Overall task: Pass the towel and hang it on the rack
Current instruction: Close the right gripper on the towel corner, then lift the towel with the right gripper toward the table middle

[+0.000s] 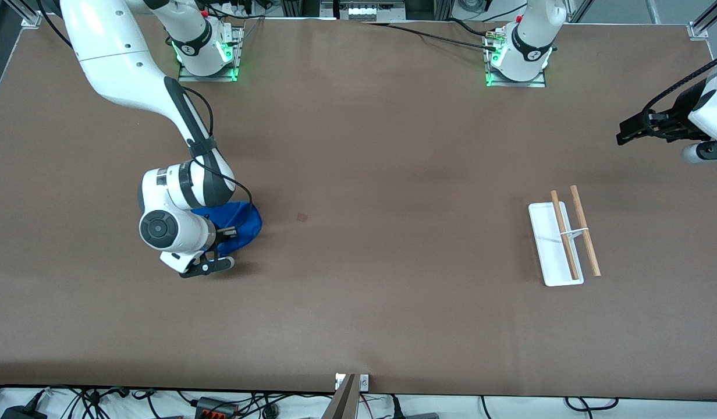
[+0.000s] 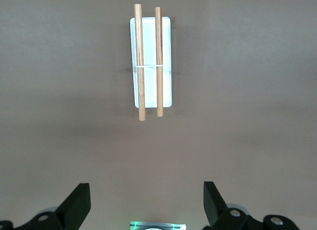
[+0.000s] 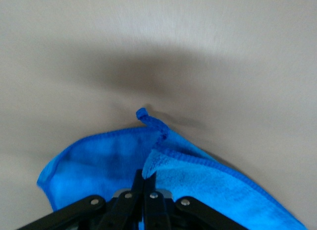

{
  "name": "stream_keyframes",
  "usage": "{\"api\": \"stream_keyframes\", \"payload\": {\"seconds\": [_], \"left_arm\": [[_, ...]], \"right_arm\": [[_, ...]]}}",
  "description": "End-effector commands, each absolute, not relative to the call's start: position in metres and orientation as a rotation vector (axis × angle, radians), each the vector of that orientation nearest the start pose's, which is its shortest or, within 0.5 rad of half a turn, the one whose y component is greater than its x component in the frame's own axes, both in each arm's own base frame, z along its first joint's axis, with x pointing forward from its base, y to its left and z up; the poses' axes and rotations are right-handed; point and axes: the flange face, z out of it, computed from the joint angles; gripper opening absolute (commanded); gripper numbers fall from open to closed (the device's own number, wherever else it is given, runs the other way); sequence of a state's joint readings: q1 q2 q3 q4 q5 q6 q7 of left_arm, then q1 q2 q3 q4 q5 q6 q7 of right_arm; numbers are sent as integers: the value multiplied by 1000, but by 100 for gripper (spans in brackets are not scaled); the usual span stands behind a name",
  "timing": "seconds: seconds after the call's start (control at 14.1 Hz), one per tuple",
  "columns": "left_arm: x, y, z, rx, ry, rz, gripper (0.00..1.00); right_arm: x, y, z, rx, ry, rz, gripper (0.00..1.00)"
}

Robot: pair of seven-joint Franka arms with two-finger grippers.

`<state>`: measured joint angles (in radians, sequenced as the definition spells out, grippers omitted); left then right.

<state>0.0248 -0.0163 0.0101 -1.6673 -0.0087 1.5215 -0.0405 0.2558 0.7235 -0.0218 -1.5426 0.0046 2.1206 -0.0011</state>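
Lying crumpled on the table (image 1: pixel 358 326) toward the right arm's end, well apart from the rack (image 1: pixel 559 241): the towel (image 1: pixel 242 224), with one fold pulled up between pressed-together fingers. Pinching that fold low at the cloth: the right gripper (image 3: pixel 146 190), jaws closed tight on the blue edge. Judging by this, still sitting at the first step, the pickup just being secured; lifting the cloth clear and carrying it toward mid-table for the handover likely coming next, calling for a hold firm enough that the soft fabric is not slipping out. Waiting high near the left arm's end of the table, over bare surface beside the rack: the left gripper (image 2: pixel 147 202), fingers spread wide and empty.

Showing only in the right wrist view: the pinch itself and the small loop tag (image 3: pixel 142 114) sticking up at a corner. Showing in both the left wrist view and the front view: the rack's two wooden bars (image 2: pixel 159 61) lying parallel above the white base (image 2: pixel 167 86). Giving the full spacing between cloth and rack: the front view alone.
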Motion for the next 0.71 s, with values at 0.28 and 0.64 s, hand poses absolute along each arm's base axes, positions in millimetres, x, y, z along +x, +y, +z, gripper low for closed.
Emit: {"api": "stream_keyframes", "payload": {"seconds": [0.28, 0.64], "left_arm": [[539, 18, 589, -3156, -126, 211, 100], [542, 15, 583, -3155, -112, 230, 100]], "right_arm": [[666, 240, 393, -3051, -519, 41, 0], [619, 351, 516, -2889, -721, -219, 0]]}}
